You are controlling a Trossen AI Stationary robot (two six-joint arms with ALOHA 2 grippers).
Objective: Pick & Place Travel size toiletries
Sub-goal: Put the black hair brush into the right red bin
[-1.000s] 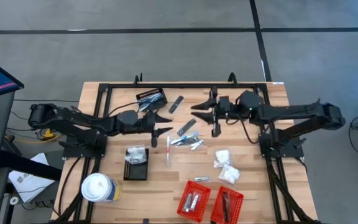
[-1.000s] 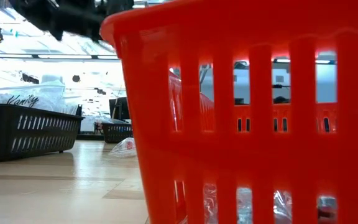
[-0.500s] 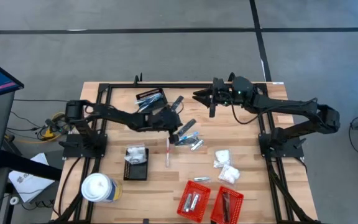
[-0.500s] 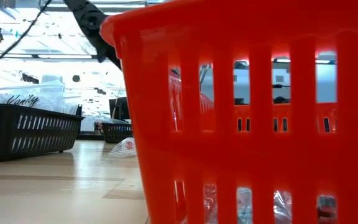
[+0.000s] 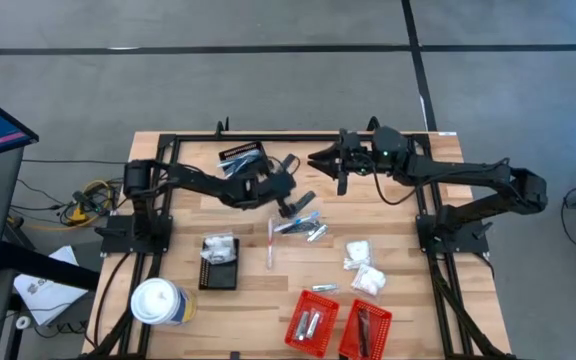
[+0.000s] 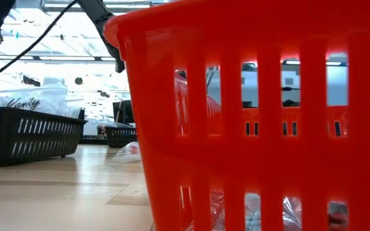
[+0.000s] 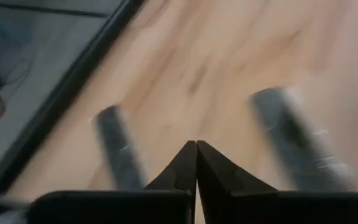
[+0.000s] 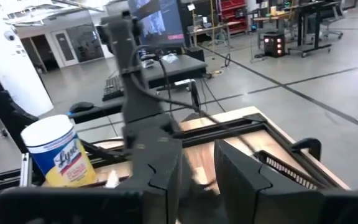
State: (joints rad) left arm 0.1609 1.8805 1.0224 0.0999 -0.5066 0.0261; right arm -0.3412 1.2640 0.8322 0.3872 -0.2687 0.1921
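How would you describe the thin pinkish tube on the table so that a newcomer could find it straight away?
Start at the wooden table in the high view and find the heap of silvery tubes and sachets near its middle. Just on the left arm's side of that heap lies the thin pinkish tube, alone on bare wood. It is the only pale pink, needle-slim item there.

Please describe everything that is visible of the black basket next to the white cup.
The black basket is a small rectangular slotted bin, plastic by its look, standing upright on the wooden table, just right of the white cup in the high view. White clear-wrapped packets fill its far half. The low view shows its slotted side wall. No gripper touches it.
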